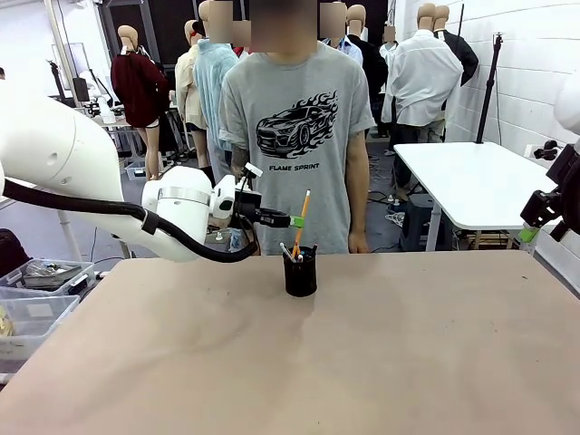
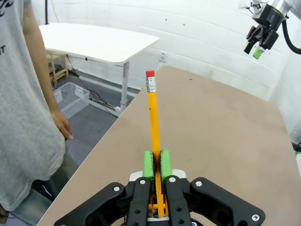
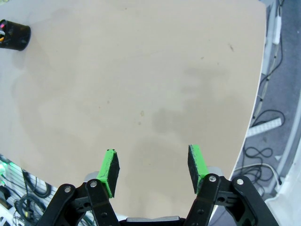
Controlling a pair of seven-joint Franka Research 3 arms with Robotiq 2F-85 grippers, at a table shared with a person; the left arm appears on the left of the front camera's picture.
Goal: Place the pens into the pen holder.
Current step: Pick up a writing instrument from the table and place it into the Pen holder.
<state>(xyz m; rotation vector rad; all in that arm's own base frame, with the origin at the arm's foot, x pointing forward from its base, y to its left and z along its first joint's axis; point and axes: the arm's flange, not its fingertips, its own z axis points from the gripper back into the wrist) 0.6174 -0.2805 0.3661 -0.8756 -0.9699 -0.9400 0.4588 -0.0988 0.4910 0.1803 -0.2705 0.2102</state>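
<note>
Left gripper [image 1: 296, 221] clamped on yellow-orange pencil [image 2: 154, 127] directly above black pen holder [image 1: 300, 271], 2 pens [image 1: 287, 252] inside holder, right gripper [image 3: 153, 165] wide, holding nothing, well right of holder

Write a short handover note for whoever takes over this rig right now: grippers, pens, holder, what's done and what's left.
Left gripper: shut on the yellow pencil, holding it near upright with the eraser end up, right above the pen holder.
Right gripper: open, holding nothing, parked off at the table's right side.
Pen holder: black cup at the table's far middle, in front of the person; at least two other pens already stand in it.
Done: those pens are in.
Left: the pencil's lower end looks at or inside the rim; release it, then withdraw.
</note>
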